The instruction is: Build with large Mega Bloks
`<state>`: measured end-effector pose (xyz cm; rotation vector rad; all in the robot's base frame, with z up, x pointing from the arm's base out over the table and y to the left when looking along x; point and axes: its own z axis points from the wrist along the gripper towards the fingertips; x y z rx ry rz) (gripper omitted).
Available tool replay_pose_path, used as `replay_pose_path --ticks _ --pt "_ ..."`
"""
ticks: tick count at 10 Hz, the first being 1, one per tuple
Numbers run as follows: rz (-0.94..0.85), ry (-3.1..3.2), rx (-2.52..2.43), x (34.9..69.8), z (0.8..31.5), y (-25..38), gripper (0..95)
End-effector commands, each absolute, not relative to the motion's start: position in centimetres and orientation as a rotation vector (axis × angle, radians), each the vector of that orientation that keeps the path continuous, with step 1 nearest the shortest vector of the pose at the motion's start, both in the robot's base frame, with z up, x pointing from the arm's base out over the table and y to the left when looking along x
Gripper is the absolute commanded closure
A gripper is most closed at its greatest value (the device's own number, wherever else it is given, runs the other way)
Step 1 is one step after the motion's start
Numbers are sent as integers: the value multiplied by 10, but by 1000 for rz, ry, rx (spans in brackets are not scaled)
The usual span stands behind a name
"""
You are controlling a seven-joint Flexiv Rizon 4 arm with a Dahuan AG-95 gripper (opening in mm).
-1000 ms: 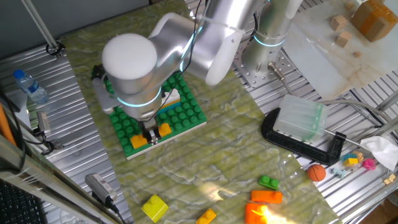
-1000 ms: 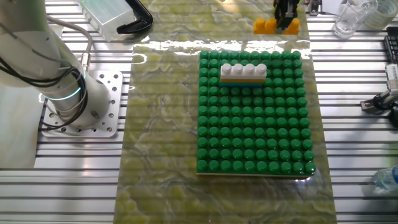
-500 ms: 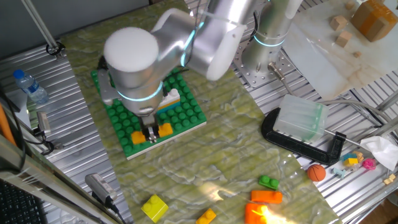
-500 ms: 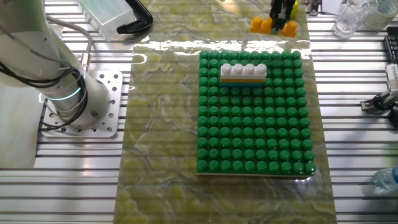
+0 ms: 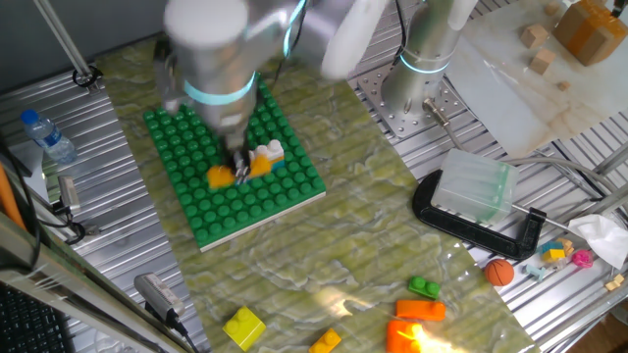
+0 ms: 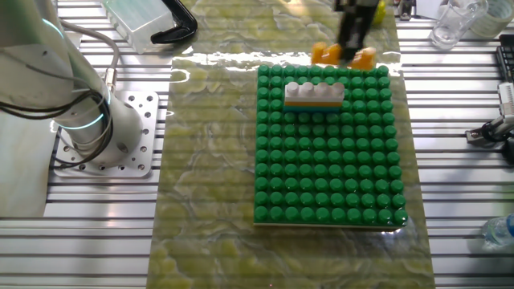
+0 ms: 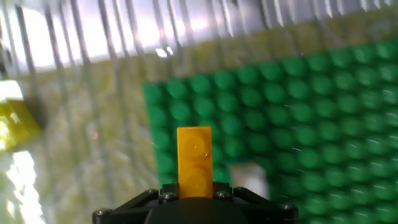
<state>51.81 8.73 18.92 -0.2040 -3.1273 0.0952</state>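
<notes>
You're mid-carry: the fingers (image 5: 235,169) are clamped on the yellow-orange brick (image 7: 194,159), held above the green baseplate (image 6: 329,160) beside the white-topped stack (image 6: 314,94), so next you'll likely need to align it over the studs and press down.

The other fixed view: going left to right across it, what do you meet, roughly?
Robot base → green baseplate, with the white-topped stack on it and the yellow-orange brick held by the gripper above its far edge → clear cup at the top right.
</notes>
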Motion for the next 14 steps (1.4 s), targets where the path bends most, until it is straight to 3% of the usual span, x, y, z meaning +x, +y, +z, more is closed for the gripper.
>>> replay_pose_path --ticks 1,7,14 --pt "129 -3121 -121 511 174 66 950" --pt "103 -3133 -57 481 171 48 950" --pt "95 -3147 -69 489 170 47 950"
